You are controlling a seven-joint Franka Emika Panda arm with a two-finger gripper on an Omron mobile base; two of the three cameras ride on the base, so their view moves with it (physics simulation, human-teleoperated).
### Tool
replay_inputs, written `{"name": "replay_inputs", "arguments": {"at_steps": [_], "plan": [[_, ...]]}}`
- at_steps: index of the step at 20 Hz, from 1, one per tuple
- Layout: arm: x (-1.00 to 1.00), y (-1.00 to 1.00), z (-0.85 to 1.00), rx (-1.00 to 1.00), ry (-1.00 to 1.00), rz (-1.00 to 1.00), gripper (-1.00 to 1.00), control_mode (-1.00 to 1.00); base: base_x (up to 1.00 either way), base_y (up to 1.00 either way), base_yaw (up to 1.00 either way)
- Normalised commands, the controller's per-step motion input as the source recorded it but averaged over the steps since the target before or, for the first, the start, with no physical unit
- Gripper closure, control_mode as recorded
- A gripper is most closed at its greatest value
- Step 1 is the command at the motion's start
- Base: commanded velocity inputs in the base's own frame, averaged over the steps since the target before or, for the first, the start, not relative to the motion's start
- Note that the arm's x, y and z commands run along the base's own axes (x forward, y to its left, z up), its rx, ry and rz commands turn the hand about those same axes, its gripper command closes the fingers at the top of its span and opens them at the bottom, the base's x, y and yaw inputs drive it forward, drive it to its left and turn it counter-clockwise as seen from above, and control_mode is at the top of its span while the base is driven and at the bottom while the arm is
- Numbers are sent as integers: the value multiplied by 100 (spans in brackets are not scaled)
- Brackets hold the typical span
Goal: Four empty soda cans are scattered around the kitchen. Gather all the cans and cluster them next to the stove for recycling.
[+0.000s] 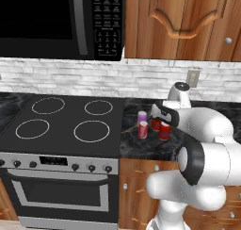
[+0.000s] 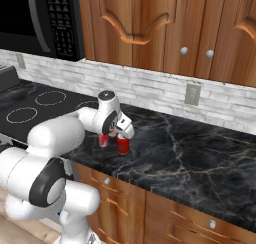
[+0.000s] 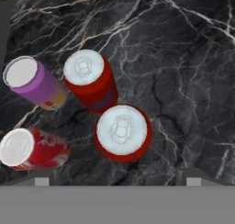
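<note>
A kitchen: stove (image 1: pixel 66 123), microwave (image 1: pixel 61 21), wood cabinets (image 2: pixel 165 28), marbled counter (image 2: pixel 200 153).

Four soda cans (image 3: pixel 87 108) — three red, one pink-purple — one stove (image 1: pixel 61 123), four burner rings (image 1: pixel 92 131)

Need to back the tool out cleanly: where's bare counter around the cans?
Bare black counter runs wide on the side of the four-can cluster away from the stove. It is crowded stove-side: purple can and three red ones stand close together.
</note>
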Motion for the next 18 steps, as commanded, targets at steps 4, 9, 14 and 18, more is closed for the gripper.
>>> {"name": "replay_inputs", "arguments": {"at_steps": [4, 9, 14, 18], "plan": [[-47, 25, 0, -3, -21, 1, -100, -100, 0, 0, 0], [-46, 25, 1, -4, -20, 3, -100, -100, 0, 0, 0], [-44, 20, 9, -5, -24, 4, -100, -100, 0, 0, 0], [-38, 15, 27, 0, -8, 3, -100, -100, 0, 0, 0]]}}
